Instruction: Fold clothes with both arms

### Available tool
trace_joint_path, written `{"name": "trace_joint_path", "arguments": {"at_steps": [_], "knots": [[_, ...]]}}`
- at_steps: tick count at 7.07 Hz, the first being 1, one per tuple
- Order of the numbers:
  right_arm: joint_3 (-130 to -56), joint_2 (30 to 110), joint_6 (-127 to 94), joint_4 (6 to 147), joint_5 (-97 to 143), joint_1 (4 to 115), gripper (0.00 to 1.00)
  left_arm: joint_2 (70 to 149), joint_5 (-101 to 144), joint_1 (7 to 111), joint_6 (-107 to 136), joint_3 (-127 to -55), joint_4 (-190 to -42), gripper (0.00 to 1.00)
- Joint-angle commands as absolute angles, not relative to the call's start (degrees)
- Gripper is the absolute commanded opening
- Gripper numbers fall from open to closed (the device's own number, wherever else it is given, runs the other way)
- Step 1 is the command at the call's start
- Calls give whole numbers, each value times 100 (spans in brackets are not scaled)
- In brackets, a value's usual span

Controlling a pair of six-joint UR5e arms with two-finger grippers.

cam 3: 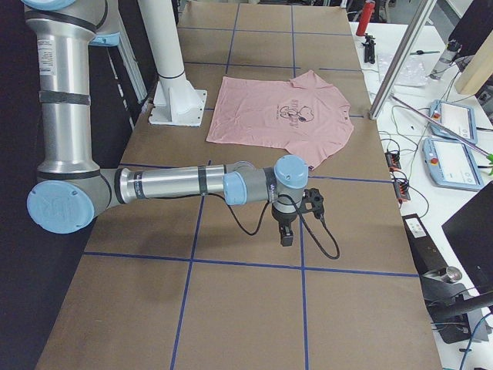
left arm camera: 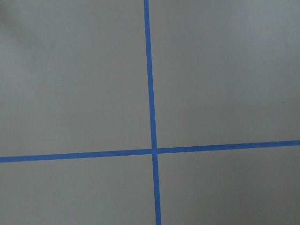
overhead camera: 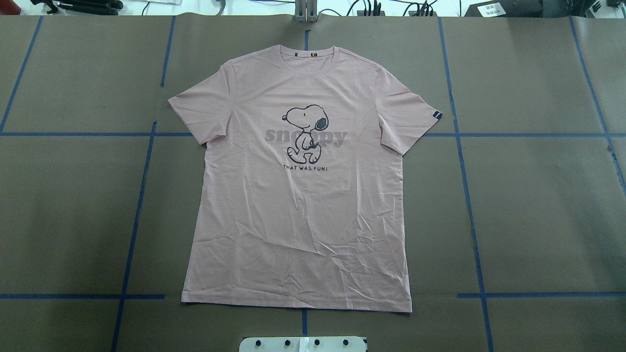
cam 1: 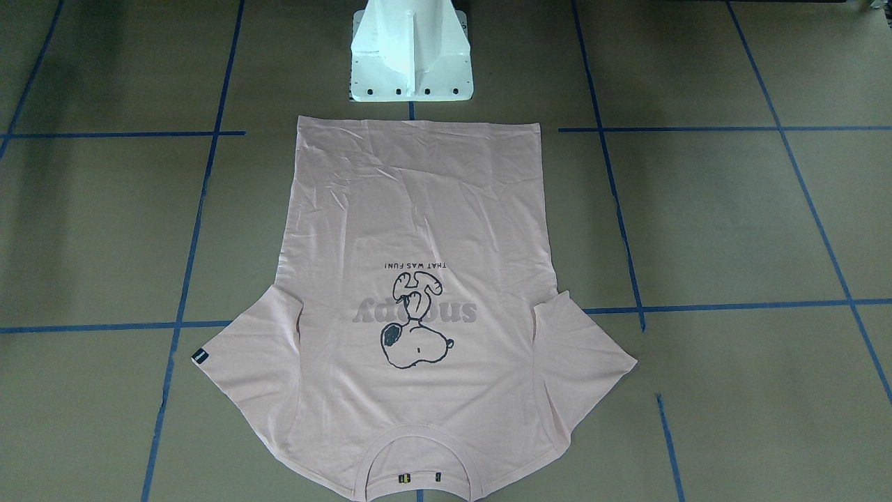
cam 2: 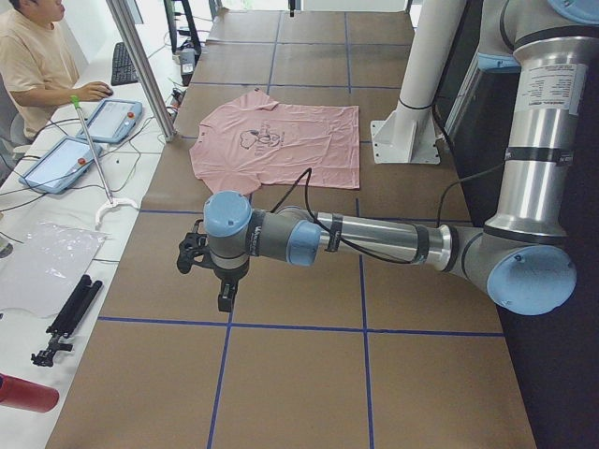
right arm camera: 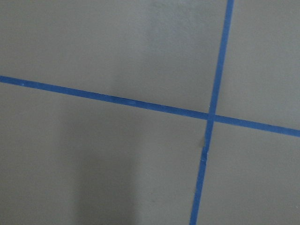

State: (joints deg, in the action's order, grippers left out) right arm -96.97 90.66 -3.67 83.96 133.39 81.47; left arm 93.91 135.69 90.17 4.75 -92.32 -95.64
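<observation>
The pale pink T-shirt [overhead camera: 298, 215] lies flat and face up in the middle of the table, with the Snoopy print [overhead camera: 305, 133] showing, the collar at the far edge and the hem toward the robot base. It also shows in the front-facing view [cam 1: 418, 230], the left view [cam 2: 281, 140] and the right view [cam 3: 277, 112]. A small black tag [overhead camera: 436, 116] sits on one sleeve. My left gripper [cam 2: 225, 295] hangs over bare table far off to the shirt's side. My right gripper [cam 3: 285, 235] does the same on the other side. I cannot tell whether either is open. Both wrist views show only table and tape.
Blue tape lines [left arm camera: 151, 112] mark a grid on the brown table cover. The white pedestal base [cam 1: 411, 56] stands just behind the shirt's hem. An operator [cam 2: 37, 56] sits at a side bench with teach pendants [cam 2: 117, 120].
</observation>
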Motion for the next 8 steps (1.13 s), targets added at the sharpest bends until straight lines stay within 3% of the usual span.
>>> {"name": "trace_joint_path", "arguments": {"at_steps": [1, 2, 4, 6, 8], "knots": [[-9659, 8607, -875, 7720, 13342, 7178, 100, 9413, 13780, 8965, 431, -9202, -9746, 100], [-9459, 8109, -1697, 7621, 13333, 6572, 100, 9361, 14208, 8965, 483, -9280, -9791, 100], [-8023, 6433, -4063, 7096, 13080, 5567, 100, 9351, 14194, 8921, 667, -9396, -9861, 100], [-6800, 5655, -5855, 5894, 12121, 5432, 87, 9343, 14194, 8378, 703, -9396, -10483, 100], [-6610, 5485, -6212, 5792, 11814, 5362, 72, 9343, 14194, 8376, 703, -9422, -10512, 100]]}}
